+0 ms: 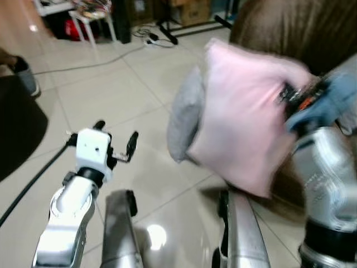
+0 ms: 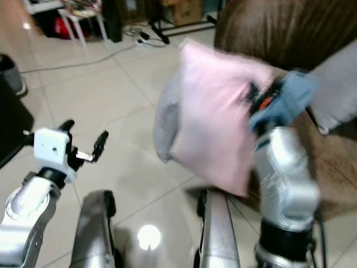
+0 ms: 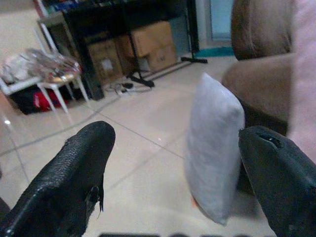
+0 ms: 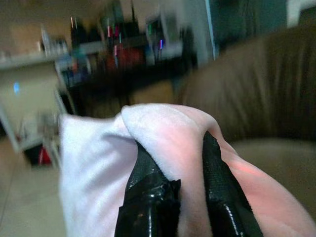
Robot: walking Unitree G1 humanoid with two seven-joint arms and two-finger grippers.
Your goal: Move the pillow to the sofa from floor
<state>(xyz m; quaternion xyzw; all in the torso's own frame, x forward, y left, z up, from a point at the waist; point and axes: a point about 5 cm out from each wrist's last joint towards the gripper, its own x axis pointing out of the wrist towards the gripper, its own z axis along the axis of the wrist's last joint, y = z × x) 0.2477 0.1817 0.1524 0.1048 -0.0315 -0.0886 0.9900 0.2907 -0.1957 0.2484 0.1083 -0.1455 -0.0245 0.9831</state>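
A pink pillow (image 1: 245, 117) hangs in the air in front of the brown sofa (image 1: 290, 28), blurred by motion. My right gripper (image 4: 175, 148) is shut on its upper edge, with pink fabric pinched between the two black fingers (image 4: 143, 168). A grey pillow (image 3: 215, 143) stands on edge on the tiled floor, leaning against the sofa's front, partly behind the pink one. My left gripper (image 1: 116, 134) is held out low over the floor, left of both pillows, open with nothing between its fingers.
A white stool (image 1: 95, 19), cables with a power strip (image 1: 150, 38) and cardboard boxes (image 3: 148, 44) stand at the back. A dark mat (image 1: 17, 123) and a grey shoe (image 1: 25, 75) are at the left. Something grey (image 2: 340, 84) lies on the sofa.
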